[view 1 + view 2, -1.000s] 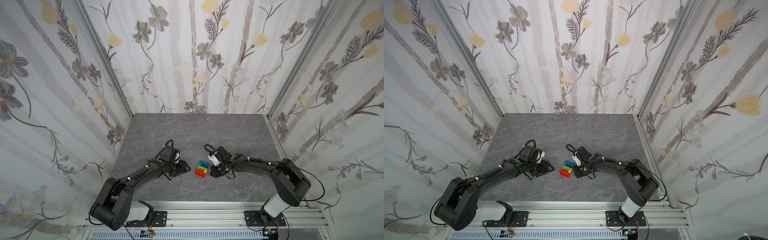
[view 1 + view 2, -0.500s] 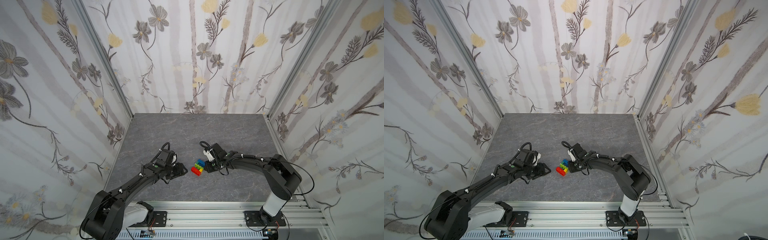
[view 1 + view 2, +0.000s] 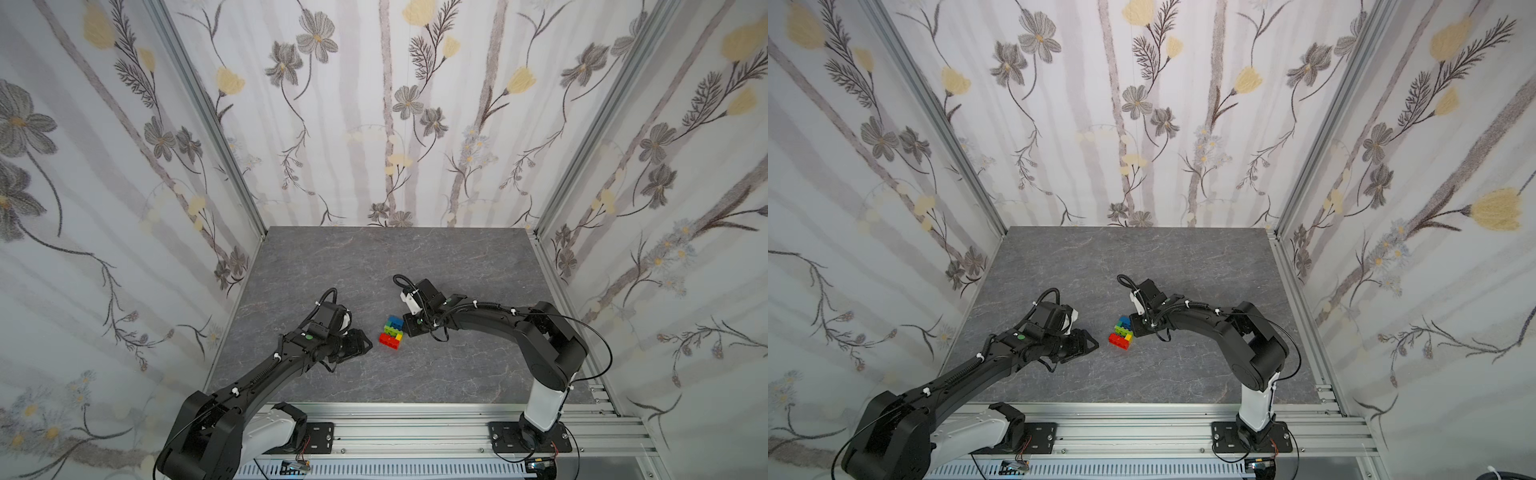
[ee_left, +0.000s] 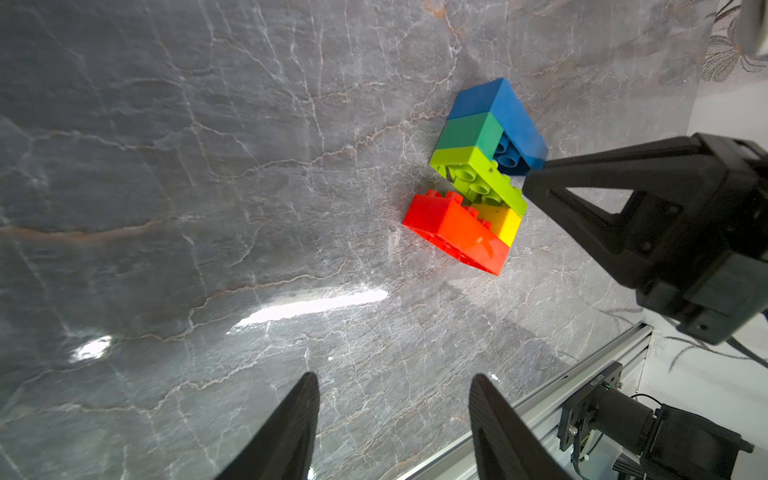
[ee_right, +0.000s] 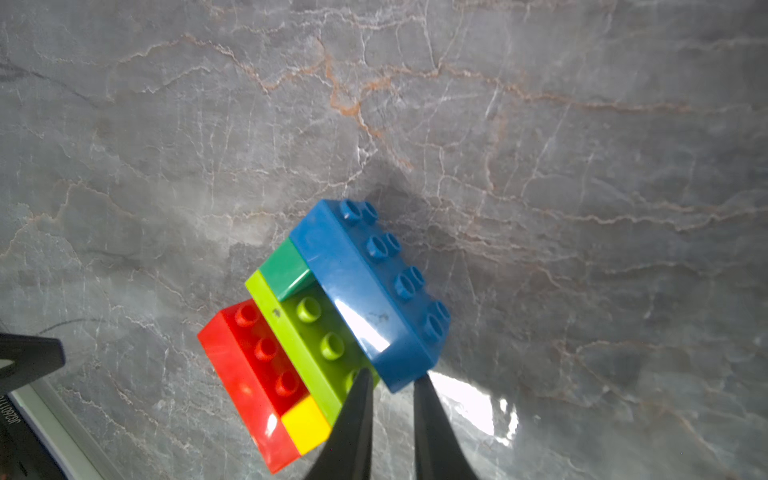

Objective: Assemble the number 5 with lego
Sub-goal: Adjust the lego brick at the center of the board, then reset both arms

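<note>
1. The number 5 [image 3: 391, 331] lay flat on the grey marble tabletop [image 3: 374, 257], its bricks joined in stripes. In the right wrist view these were a blue brick [image 5: 365, 286], a short dark-green brick [image 5: 286, 266], a lime-green brick [image 5: 307, 345], a short yellow brick [image 5: 305, 424] and a red brick [image 5: 245, 374].
2. The dark-green brick sat at one end of the number 5's stripes and the yellow brick at the opposite end. That left studs bare on the lime-green and red bricks.
3. The right gripper [image 5: 392, 380] stood at the number 5's yellow-brick end, its fingers drawn almost together with only a narrow slit between them. They held the number 5 by the end of its blue brick.
4. Its tips met the number 5 where the lime-green and blue bricks end.
5. The left gripper [image 4: 395, 378] was on the far side of the number 5 from the right gripper, nearest the red brick. It was clear of the number 5, with its fingers apart and bare tabletop between them.
6. Both top views showed the number 5 [image 3: 1122, 332] between the two grippers, the left one [image 3: 1090, 344] a little way off and the right one [image 3: 1133, 326] touching it.
</note>
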Motion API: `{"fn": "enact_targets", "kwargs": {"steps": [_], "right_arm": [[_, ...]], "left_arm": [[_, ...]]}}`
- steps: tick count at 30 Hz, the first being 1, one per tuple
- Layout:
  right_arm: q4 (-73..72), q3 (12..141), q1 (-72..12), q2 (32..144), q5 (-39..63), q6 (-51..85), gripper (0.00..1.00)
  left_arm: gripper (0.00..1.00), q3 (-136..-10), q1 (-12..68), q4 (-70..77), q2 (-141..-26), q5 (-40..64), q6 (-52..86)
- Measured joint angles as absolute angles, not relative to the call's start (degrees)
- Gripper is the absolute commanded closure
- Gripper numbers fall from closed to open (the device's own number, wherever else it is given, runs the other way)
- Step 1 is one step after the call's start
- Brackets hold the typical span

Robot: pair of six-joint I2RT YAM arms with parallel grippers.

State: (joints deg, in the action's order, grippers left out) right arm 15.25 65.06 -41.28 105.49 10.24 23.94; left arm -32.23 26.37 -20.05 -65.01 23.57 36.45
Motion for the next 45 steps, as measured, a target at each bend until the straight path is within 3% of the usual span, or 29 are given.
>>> {"fn": "enact_targets", "kwargs": {"steps": [10, 15, 19, 22, 23, 24, 25, 37, 45], "right_arm": [[16.38, 72.64, -40.97, 110.63, 10.33, 21.96, 0.79], [18.22, 73.56, -40.97, 109.82, 10.52, 20.93, 0.74], [20.16, 72.60, -40.75, 104.88, 10.39, 20.27, 0.52], [20.97, 70.37, -39.75, 99.33, 9.06, 19.88, 0.36], [21.39, 69.52, -39.11, 97.41, 8.49, 19.88, 0.33], [21.82, 68.77, -38.48, 95.68, 7.70, 19.86, 0.20], [22.52, 67.92, -37.67, 93.51, 7.03, 19.81, 0.00], [26.44, 57.89, -25.78, 73.38, 0.27, 17.32, 0.00], [25.52, 51.33, -17.82, 67.57, -15.42, 16.49, 0.00]], "left_arm": [[0.40, -32.23, 26.00, -21.78, -63.57, 23.55, 36.25], [0.31, -33.06, 25.02, -23.51, -62.35, 22.90, 36.21], [0.25, -36.23, 23.77, -26.65, -62.13, 20.91, 35.90], [0.14, -39.97, 22.57, -28.47, -62.50, 18.15, 34.46], [0.02, -41.30, 22.09, -28.99, -62.98, 17.37, 33.89], [0.00, -42.52, 21.58, -29.56, -63.55, 16.40, 32.95], [0.00, -43.77, 20.97, -29.93, -64.31, 15.53, 32.27], [0.00, -53.98, 14.04, -28.32, -71.79, 4.93, 23.49], [0.00, -44.60, 6.76, -10.68, -69.73, -7.29, 10.72]]}}
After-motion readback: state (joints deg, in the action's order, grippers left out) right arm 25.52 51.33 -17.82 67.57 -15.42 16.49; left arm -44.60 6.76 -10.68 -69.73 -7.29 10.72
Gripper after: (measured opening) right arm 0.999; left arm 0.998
